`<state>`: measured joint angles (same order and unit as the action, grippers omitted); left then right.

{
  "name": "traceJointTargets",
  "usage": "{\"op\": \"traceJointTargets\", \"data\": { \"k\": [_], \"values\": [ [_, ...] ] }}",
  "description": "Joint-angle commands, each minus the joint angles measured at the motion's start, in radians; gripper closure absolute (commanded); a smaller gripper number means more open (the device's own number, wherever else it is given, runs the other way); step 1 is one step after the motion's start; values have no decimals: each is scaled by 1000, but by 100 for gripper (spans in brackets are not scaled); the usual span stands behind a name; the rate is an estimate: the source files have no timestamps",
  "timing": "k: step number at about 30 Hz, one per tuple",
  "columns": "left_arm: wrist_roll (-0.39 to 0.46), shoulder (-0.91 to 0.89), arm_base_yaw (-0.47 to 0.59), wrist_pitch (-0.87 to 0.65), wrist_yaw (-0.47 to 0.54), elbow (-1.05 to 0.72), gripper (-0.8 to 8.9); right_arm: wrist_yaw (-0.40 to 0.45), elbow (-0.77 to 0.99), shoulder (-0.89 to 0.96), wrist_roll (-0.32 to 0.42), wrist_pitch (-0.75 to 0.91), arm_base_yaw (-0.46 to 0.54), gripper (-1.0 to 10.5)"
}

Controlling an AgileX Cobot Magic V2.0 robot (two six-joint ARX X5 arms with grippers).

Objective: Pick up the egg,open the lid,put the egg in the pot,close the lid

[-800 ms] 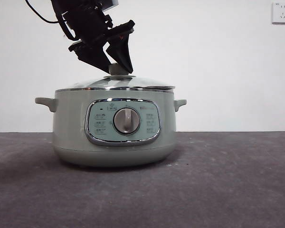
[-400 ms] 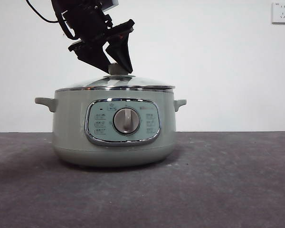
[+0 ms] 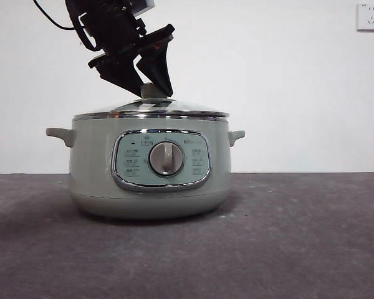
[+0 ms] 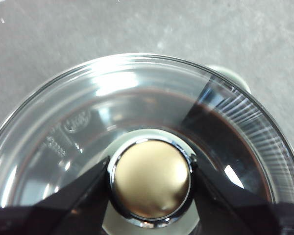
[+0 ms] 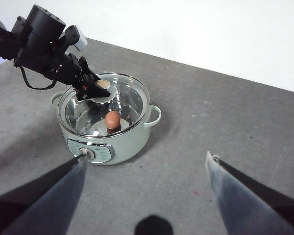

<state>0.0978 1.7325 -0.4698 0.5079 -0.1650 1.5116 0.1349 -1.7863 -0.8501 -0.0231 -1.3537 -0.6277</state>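
Front view: my left gripper (image 3: 151,80) comes down at a slant, fingers (image 3: 159,65) closed on the grey-brown knob (image 3: 153,91) of the glass lid (image 3: 151,111), which sits on the sage-green pot (image 3: 151,165) on the grey tabletop (image 3: 287,237). Through the glass, the egg (image 5: 112,119) lies inside the pot. My right gripper (image 5: 144,166) hangs wide open, well apart, holding nothing.
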Motion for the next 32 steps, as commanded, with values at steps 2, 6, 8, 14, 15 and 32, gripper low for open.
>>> {"op": "traceJointTargets", "data": {
  "k": [2, 6, 8, 14, 15, 32],
  "values": [
    [31, 22, -5, 41, -26, -18, 822, 5, 5, 4, -7, -25, 0, 537],
    [31, 22, -5, 50, -26, -18, 822, 5, 6, 4, -6, -25, 0, 537],
    [31, 22, -5, 52, -25, -18, 822, 5, 6, 4, -6, -25, 0, 537],
    [29, 22, -5, 51, -25, -18, 811, 4, 6, 4, -6, -25, 0, 537],
    [29, 22, -5, 51, -26, -18, 801, 5, 6, 4, -6, -25, 0, 537],
    [25, 22, -2, 52, -26, 11, 398, 5, 6, 4, -7, -25, 0, 537]
  ]
}}
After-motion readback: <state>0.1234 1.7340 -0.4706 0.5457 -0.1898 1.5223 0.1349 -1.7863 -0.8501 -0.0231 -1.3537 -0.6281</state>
